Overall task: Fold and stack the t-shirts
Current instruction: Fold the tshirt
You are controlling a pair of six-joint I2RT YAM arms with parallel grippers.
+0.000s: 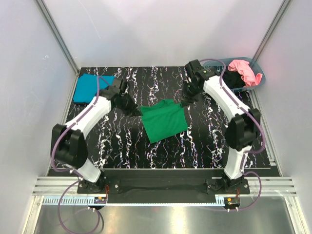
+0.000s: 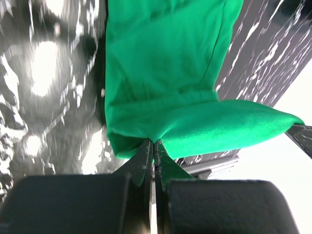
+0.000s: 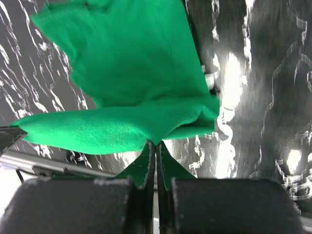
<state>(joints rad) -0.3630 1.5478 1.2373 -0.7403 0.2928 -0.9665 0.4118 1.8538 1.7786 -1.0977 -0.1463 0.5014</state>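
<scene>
The bright green t-shirt [image 1: 164, 121] lies partly folded in the middle of the black marbled table. My left gripper [image 1: 138, 111] is shut on its far left corner; the cloth [image 2: 161, 73] spreads away from the pinch. My right gripper [image 1: 184, 103] is shut on its far right corner, and the cloth [image 3: 131, 73] hangs from the pinch. A folded teal blue t-shirt [image 1: 91, 88] lies at the far left corner. A pink t-shirt [image 1: 244, 71] and a black one [image 1: 233, 79] sit in the basket.
The grey-blue oval basket [image 1: 255, 68] stands at the far right corner, close behind my right arm. White enclosure walls and metal rails bound the table [image 1: 117, 146] on all sides.
</scene>
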